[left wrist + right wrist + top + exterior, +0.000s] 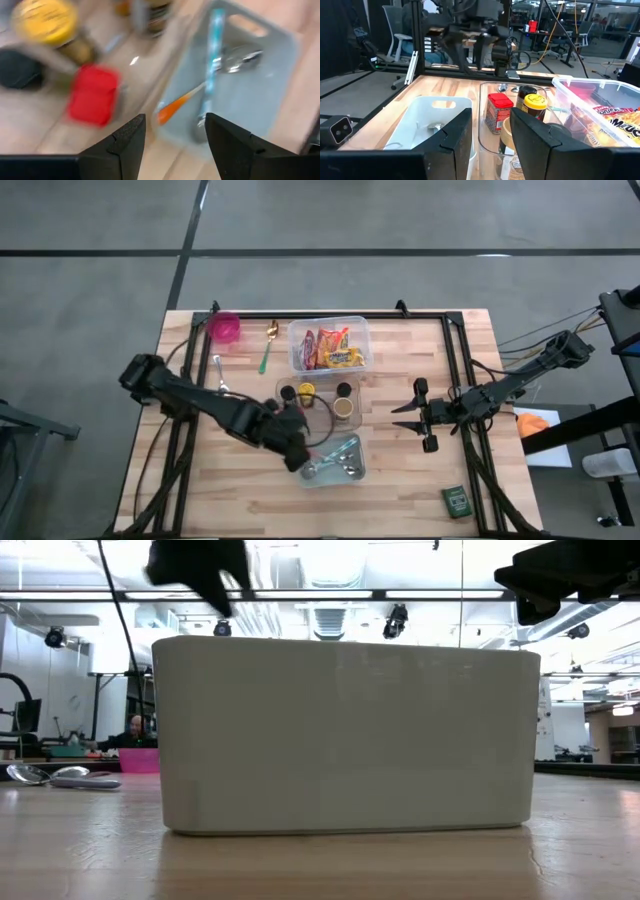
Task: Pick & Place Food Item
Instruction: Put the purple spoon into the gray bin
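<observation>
Left gripper: the left gripper (297, 442) hovers over the middle of the table, above the seam between the clear tray (322, 418) of jars and the white bin (354, 470). Its fingers (125, 142) stand apart with nothing between them.
Right gripper: the right gripper (410, 416) waits just off the clear tray's right edge, jaws partly apart and holding nothing.
Food item: the likeliest target is the red tin (93, 94), upright in the clear tray beside the yellow-lidded jar (46, 21); the right wrist view shows the same red tin (499, 113) at the tray's left wall. The snack packets (330, 347) lie in the lidless plastic tub (364, 330) farther back, untouched.
Step in hand: approach, by my reading. No food is held and nothing has been placed.
Next move: the left gripper would need to shift off the bin toward the tin, line its fingers across the tin's narrow sides, then descend.
Edges: the tray's clear wall and the bin's rim sit just beside each other below the gripper; a finger could catch either.
Neighbours: the jars crowd the tin closely, so a wide entry may knock them.
Bin contents: an orange-handled utensil (200, 95), a teal-handled one and spoons (240, 56).
Open room: bare wood lies in front of the bin and toward the table's left side.
</observation>
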You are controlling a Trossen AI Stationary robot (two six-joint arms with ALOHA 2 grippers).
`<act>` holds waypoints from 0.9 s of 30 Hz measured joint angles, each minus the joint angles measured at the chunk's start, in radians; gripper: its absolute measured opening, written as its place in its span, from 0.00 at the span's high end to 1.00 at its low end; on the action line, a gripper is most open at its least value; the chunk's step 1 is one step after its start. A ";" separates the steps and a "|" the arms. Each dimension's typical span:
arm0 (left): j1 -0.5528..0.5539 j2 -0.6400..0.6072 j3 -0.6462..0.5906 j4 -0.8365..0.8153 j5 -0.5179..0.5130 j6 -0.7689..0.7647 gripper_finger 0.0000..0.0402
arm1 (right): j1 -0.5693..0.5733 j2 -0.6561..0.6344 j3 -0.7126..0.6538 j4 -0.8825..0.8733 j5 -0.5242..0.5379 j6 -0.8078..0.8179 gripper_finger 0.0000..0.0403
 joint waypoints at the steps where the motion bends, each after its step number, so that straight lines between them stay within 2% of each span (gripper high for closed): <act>1: -0.005 -0.012 -0.001 -0.041 -0.012 -0.037 0.48 | 0.000 0.000 0.000 0.000 0.000 0.000 0.68; 9: -0.038 -0.048 -0.003 -0.358 -0.096 -0.249 0.48 | 0.000 0.000 0.000 0.000 0.000 0.000 0.68; 12: -0.043 -0.048 -0.037 -0.418 -0.109 -0.302 0.48 | 0.000 0.000 0.000 0.000 0.000 0.000 0.68; 20: -0.049 -0.080 -0.230 -0.384 -0.087 -0.319 0.48 | 0.000 0.000 0.000 0.000 0.000 0.000 0.68; 27: -0.044 -0.191 -0.410 -0.307 -0.025 -0.292 0.48 | 0.000 0.000 0.000 0.000 0.000 0.000 0.68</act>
